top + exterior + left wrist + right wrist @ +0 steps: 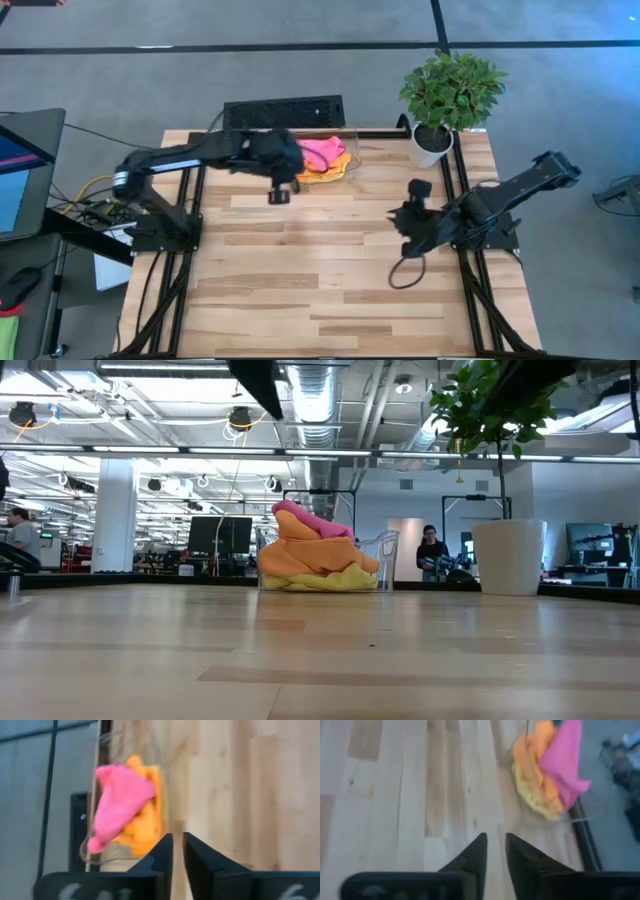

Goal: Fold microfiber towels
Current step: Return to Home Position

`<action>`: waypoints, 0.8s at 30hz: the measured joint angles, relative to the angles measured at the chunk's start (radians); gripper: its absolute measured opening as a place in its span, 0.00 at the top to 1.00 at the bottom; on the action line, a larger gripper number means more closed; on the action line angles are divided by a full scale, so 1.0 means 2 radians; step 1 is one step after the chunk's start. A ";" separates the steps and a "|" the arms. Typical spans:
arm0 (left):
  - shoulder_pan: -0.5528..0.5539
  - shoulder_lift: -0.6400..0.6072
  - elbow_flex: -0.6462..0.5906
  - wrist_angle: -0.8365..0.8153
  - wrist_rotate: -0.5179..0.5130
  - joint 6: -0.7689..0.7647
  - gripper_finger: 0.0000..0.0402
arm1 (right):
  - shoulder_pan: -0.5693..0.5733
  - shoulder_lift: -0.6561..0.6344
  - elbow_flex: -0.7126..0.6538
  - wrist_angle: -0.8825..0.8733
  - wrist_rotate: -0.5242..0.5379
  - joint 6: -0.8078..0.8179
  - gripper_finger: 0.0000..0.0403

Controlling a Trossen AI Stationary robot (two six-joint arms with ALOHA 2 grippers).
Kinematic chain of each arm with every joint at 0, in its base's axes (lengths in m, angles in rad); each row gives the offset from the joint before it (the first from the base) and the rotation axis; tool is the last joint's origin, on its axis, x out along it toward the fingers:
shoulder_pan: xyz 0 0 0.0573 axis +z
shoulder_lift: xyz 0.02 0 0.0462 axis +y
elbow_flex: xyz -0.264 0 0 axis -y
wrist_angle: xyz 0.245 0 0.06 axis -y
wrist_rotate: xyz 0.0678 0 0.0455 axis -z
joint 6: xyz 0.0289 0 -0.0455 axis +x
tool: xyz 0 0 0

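Inside clear bin [386,556], towels [315,555], loosely heaped.

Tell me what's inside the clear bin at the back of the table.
The clear bin holds a heap of towels: a pink towel on top, orange cloth beneath it, a yellow towel lowest. How many orange towels there are is hidden inside the heap.
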 joint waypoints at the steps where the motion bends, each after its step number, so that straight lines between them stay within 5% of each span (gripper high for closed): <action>1: -0.008 -0.015 -0.008 0.003 0.006 -0.002 0.93 | 0.003 -0.013 0.000 0.000 0.005 -0.010 0.79; 6: -0.053 -0.100 -0.080 0.030 -0.014 -0.019 0.99 | 0.017 -0.083 0.000 0.020 0.006 -0.034 0.97; 11: -0.096 -0.219 -0.205 0.092 -0.041 -0.074 1.00 | 0.019 -0.150 -0.032 0.075 -0.016 -0.062 0.95; 19: -0.150 -0.429 -0.458 0.273 -0.044 -0.142 1.00 | -0.018 -0.243 -0.186 0.327 -0.190 -0.145 0.97; 24: -0.157 -0.535 -0.569 0.368 -0.057 -0.116 1.00 | -0.054 -0.274 -0.252 0.405 -0.219 -0.150 0.97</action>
